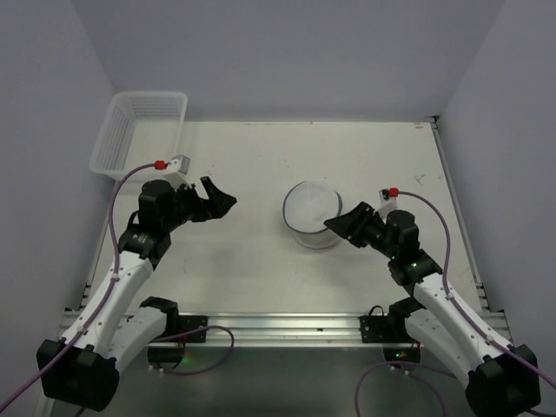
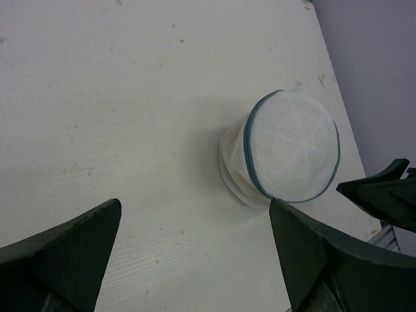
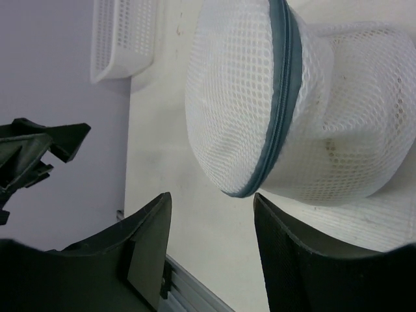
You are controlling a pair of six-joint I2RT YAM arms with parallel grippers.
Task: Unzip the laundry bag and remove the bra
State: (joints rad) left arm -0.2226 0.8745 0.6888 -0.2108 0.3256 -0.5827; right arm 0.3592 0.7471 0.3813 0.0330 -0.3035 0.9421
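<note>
You are looking at the laundry bag (image 1: pixel 311 211) sitting just right of the middle of the table (image 1: pixel 243 278). It is puffed up as a dome, and its zipper (image 3: pixel 281 110) line appears shut around the rim. No bra is showing outside it.

Your right gripper (image 1: pixel 340 223) is hovering at the bag's 4 o'clock with its tips just beside the mesh, probably to get at the rim seam. Its claw is standing partly spread, with a clear gap and nothing in it. In the right wrist view the zipper arc is lying just past the fingertips, not between them.

Your left gripper (image 1: pixel 221 198) is hanging at the bag's 9 o'clock, well apart from it. Its claw is spread wide and empty, aiming at the bag as if to pin the mesh while the other pulls.

I cannot pick out the zipper pull in any view.

The white basket (image 1: pixel 139 132) is sitting at the table's 10 o'clock corner, close beside the left arm. Nothing is standing between either claw and the bag. Soft mesh giving way under a push is the likelier trouble.
</note>
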